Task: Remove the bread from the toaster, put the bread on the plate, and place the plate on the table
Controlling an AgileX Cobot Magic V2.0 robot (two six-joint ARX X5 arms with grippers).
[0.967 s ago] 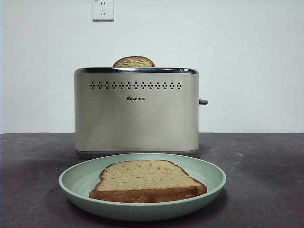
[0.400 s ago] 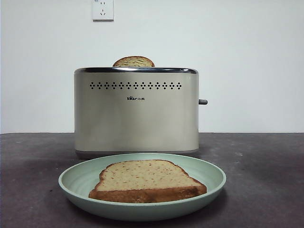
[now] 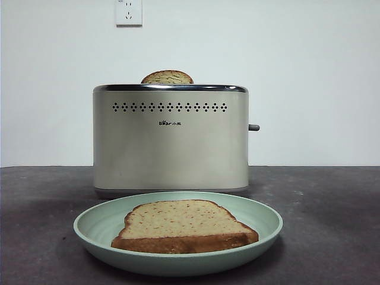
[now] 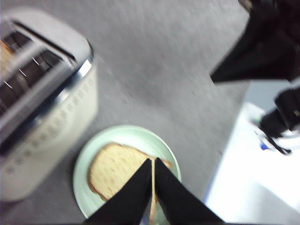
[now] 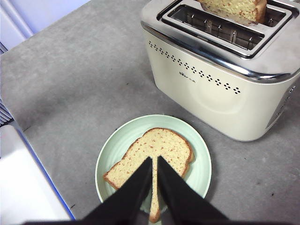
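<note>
The bread [image 3: 184, 225] lies flat on the pale-green plate [image 3: 95, 228], which rests on the table [image 3: 332, 225] in front of the cream toaster [image 3: 170, 142]. A second slice [image 3: 167, 77] stands in the toaster's far slot. No arm shows in the front view. My left gripper [image 4: 153, 161] is shut and empty, high above the plate [image 4: 93, 154] and the bread [image 4: 112, 168]. My right gripper [image 5: 154, 159] is shut and empty, also high above the plate [image 5: 117, 150] and the bread [image 5: 159, 147], with the toaster [image 5: 215, 89] beyond.
A wall socket [image 3: 129, 13] is on the white wall behind. A white surface [image 5: 28, 183] borders the table's edge on one side. The other arm [image 4: 267, 42] shows dark in the left wrist view, over the table's edge.
</note>
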